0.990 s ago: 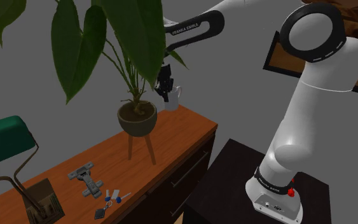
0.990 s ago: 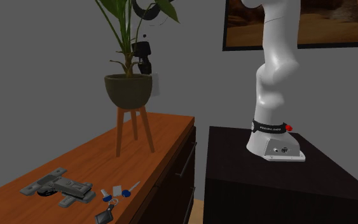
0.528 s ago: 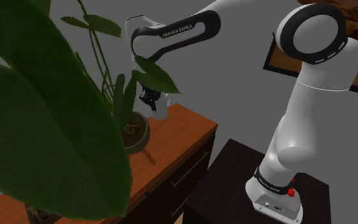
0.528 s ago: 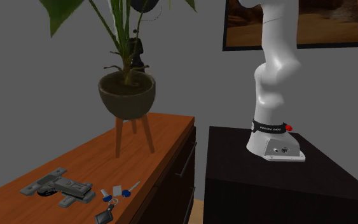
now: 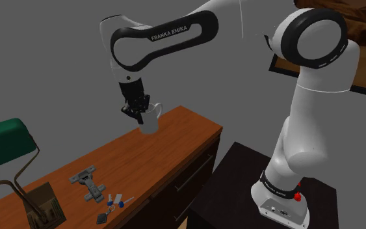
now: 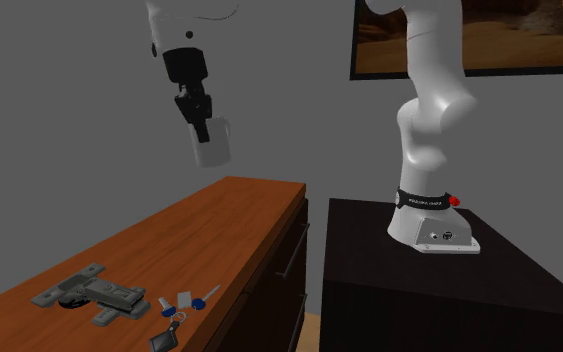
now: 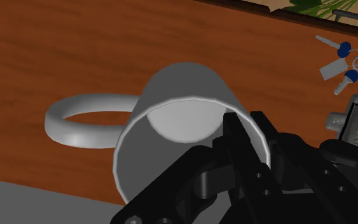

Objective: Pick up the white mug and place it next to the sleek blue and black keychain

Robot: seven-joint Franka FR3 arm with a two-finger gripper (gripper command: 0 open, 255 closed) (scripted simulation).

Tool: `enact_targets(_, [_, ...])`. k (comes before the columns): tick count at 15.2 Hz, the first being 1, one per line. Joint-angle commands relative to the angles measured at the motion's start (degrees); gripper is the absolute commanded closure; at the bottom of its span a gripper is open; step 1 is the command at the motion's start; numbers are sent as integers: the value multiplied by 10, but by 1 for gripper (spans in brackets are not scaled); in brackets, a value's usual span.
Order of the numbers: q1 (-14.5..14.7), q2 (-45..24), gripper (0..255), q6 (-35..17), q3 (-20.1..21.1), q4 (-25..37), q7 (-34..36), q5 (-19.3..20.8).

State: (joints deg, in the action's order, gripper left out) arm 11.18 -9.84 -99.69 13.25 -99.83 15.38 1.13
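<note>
A white mug [image 5: 150, 120] hangs in the air above the far half of the wooden desk [image 5: 175, 140], with my gripper [image 5: 136, 108] shut on its rim. From the second exterior view the mug [image 6: 212, 143] hangs tilted under the gripper [image 6: 198, 112]. In the wrist view one finger is inside the mug [image 7: 177, 121] and one outside, the gripper [image 7: 250, 130] pinching the wall opposite the handle. The blue and black keychain [image 5: 113, 204] lies near the desk's front edge, well away from the mug; it also appears as keychain [image 6: 182, 306] and keychain [image 7: 343, 63].
A grey metal hinge [image 5: 89, 184] lies beside the keychain. A green-shaded lamp [image 5: 6, 146] stands at the shoulder view's left. The arm's dark stand [image 5: 240, 182] sits beside the desk's end. Green leaves [image 7: 306, 5] show beyond the desk's front edge.
The gripper carried the mug along the desk toward the keychain end and lower. The potted plant tipped over as the arm passed and is gone from the desk.
</note>
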Motion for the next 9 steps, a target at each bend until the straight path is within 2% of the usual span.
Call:
enact_targets(1, [18,-19,255,2,12,21,30,1])
enact_targets(6, [60,-71,255,20,34,90,93,10])
enact_targets(9, [60,-75,255,-1,33,72,93,11])
